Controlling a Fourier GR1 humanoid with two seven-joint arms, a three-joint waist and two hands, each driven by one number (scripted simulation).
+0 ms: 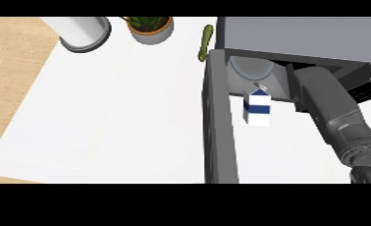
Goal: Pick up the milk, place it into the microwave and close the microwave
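Counter (109, 122), white and wide, is seen from above, with a strip of wood floor along its left side. A grey microwave (290, 36) is placed at the upper right, and its door (220, 122) is swung open, seen edge-on down the middle of the view. A grey right forearm (330, 107) is extended from the lower right up toward the microwave's opening. A white cylinder (83, 31) is set at the upper left, with a potted plant (150, 27) beside it. The milk carton (257, 108), white with a blue band, is seen upright at the mouth of the microwave, just right of the door. A green cucumber (205, 43) is laid near the microwave's left corner. The state of the right hand's fingers cannot be told; the hand is hidden.
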